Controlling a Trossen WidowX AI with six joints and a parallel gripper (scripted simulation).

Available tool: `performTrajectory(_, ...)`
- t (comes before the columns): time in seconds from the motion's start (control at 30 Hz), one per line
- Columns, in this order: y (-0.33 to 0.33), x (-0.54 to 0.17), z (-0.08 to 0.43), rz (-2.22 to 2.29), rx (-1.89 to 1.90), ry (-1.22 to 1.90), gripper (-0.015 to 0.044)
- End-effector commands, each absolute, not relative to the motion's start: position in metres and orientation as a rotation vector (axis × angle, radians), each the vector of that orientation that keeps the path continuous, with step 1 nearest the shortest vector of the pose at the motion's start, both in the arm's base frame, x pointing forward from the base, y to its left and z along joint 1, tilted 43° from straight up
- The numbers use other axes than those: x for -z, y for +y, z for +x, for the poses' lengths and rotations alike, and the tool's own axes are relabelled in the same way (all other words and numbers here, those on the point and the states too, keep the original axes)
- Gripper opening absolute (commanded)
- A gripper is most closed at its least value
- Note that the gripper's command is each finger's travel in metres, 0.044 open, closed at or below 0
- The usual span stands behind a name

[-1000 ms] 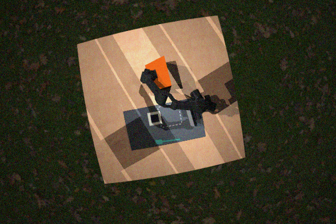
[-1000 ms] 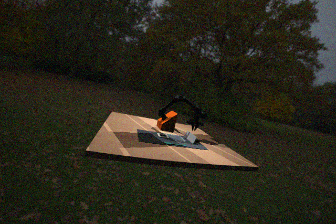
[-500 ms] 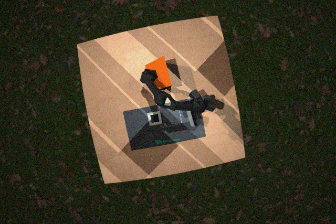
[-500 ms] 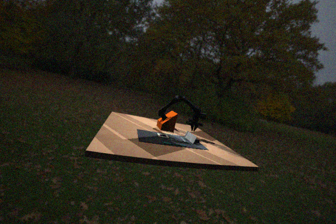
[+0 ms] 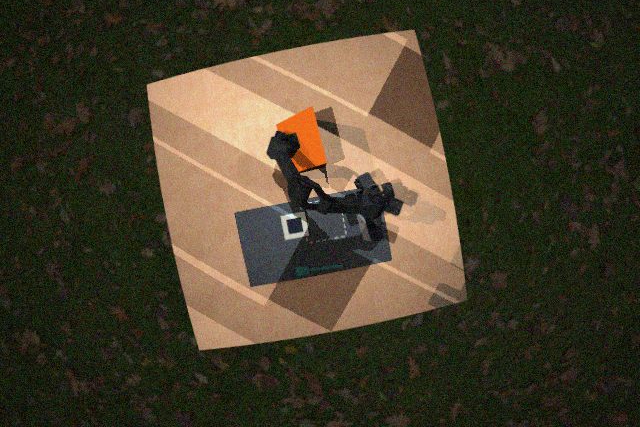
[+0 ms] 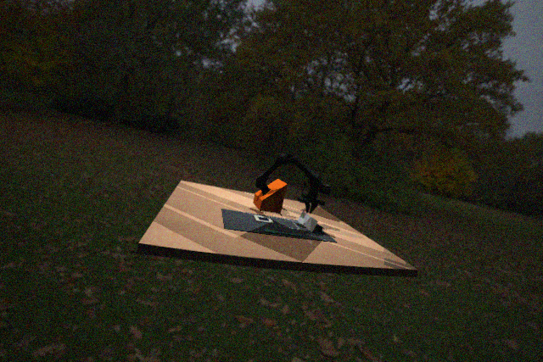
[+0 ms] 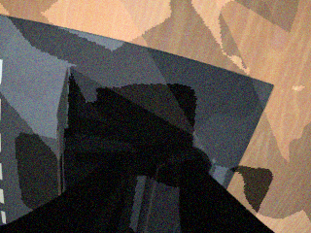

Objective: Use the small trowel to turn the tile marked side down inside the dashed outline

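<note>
Top and exterior: dim, grainy surroundings; warm light and diagonal shadow bands cross the central table [image 5: 206, 277] [image 6: 175, 235]. Wrist: lower centre nearly black.

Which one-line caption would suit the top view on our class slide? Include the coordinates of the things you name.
A black arm reaches over a dark mat [image 5: 268, 262], beside an orange block [image 5: 311, 140].

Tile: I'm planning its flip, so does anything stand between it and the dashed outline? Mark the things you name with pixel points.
Nothing visible does: the tile [image 5: 294, 226] [image 6: 263, 219] lies right beside the dashed outline [image 5: 344, 226] [image 7: 1, 182]. The pale block [image 5: 373, 229] [image 6: 307, 221] stands beyond the outline's opposite side.
</note>
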State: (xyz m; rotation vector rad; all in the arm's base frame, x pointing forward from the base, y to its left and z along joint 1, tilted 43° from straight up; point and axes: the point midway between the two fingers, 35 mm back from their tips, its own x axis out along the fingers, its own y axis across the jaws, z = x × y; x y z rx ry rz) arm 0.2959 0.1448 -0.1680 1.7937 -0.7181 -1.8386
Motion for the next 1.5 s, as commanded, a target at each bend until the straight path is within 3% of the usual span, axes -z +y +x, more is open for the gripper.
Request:
performTrajectory(0.0,0.135,0.166,0.295,1.785,1.837,-0.721,0.0100)
performTrajectory(1.47,0.096,0.134,0.294,1.781,1.835,-0.724,0.0100)
